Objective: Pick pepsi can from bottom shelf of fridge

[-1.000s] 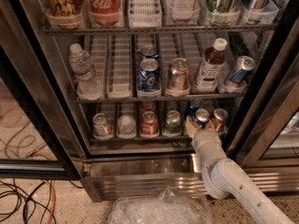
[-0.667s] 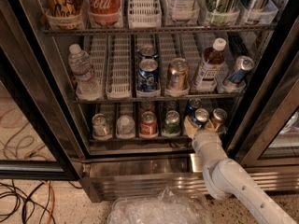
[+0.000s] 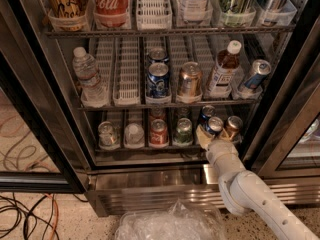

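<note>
Reaching onto the bottom wire shelf [image 3: 135,148] at right, the white gripper [image 3: 214,132] seems to squeeze the dark-blue pepsi can [image 3: 215,124] between its fingers [image 3: 202,134].

The white arm [image 3: 252,196] is stretching up from below the bottom shelf [image 3: 135,149], its gripper [image 3: 214,134] sitting at that shelf's right end.

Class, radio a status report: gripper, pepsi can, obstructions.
Gripper at bottom shelf, right end. Pepsi can right at it. Copper can close beside, rightward.

Speckled floor [image 3: 80,230]; black and orange cables [image 3: 22,211] lower left; crumpled clear plastic bag [image 3: 170,226] front; dim warm light.
</note>
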Robot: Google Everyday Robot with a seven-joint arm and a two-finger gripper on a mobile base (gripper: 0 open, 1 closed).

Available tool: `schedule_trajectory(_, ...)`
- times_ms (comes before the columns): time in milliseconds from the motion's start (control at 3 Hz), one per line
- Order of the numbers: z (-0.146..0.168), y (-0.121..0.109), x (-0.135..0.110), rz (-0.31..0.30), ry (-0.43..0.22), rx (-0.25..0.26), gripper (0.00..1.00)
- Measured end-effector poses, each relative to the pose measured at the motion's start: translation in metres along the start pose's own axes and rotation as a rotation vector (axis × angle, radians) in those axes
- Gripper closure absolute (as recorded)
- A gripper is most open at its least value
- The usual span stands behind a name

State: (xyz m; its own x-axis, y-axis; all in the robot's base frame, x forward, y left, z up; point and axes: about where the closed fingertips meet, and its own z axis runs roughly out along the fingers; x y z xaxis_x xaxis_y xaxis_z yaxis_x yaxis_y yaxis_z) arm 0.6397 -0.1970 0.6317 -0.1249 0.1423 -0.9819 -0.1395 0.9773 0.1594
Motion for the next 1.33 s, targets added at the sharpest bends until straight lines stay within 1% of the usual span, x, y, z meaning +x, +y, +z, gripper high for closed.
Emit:
schedule_trajectory(333,-0.032,0.012,-0.016,-0.010,-0.032,-0.096,1.00)
schedule_trajectory(667,-0.085,0.021,-0.039,0.008,-0.093,-0.200,1.00)
schedule_trajectory(1000,-0.145,0.017,-0.061,0.011,-0.141,-0.271,1.00)
schedule_trajectory(1333,-0.206,0.014,-0.089,-0.006,-0.211,-0.329,1.00)
